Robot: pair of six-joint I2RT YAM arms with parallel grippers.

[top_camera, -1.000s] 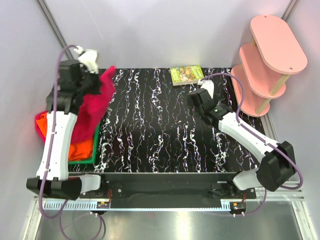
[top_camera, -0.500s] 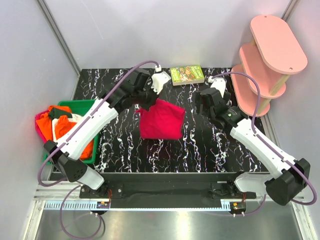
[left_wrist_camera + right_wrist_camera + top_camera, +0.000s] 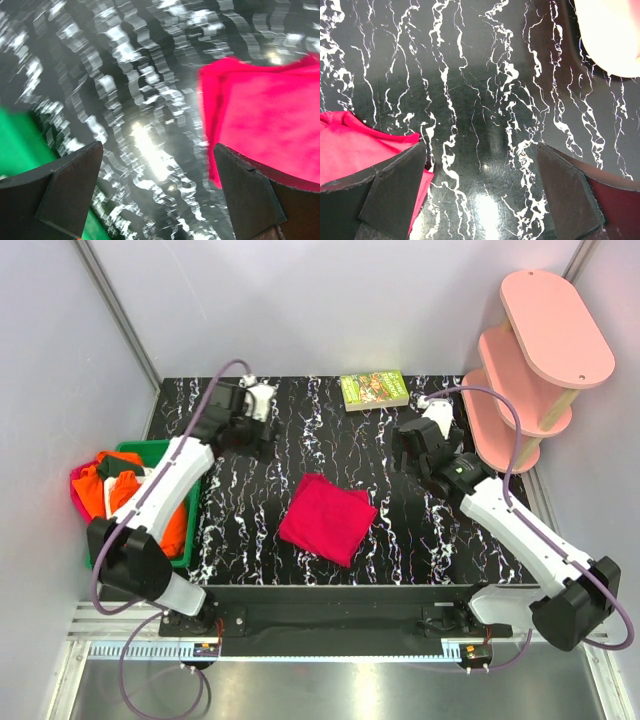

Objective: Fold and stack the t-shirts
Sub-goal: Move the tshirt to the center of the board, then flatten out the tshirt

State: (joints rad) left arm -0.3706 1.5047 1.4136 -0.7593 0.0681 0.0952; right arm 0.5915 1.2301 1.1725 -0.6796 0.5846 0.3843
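Note:
A crimson-red t-shirt (image 3: 328,518) lies in a loose, rumpled square on the black marbled table (image 3: 300,420), near the front middle. It also shows at the right of the left wrist view (image 3: 265,115) and at the lower left of the right wrist view (image 3: 355,145). My left gripper (image 3: 252,432) hovers open over bare table to the far left of it, holding nothing (image 3: 160,200). Open and empty too, my right gripper (image 3: 412,454) hangs to the shirt's far right (image 3: 480,195). Orange t-shirts (image 3: 100,495), with white and pink cloth, are heaped in the green bin (image 3: 150,450).
A small green-covered book (image 3: 374,389) lies at the table's far edge. A pink tiered shelf (image 3: 545,350) stands at the right, its edge showing in the right wrist view (image 3: 610,35). The bin's green rim (image 3: 20,145) is just left of my left fingers.
My left gripper carried the red t-shirt from the bin to mid-table, opened and let it drop flat, then drew back to the far left. The right arm shifted slightly.

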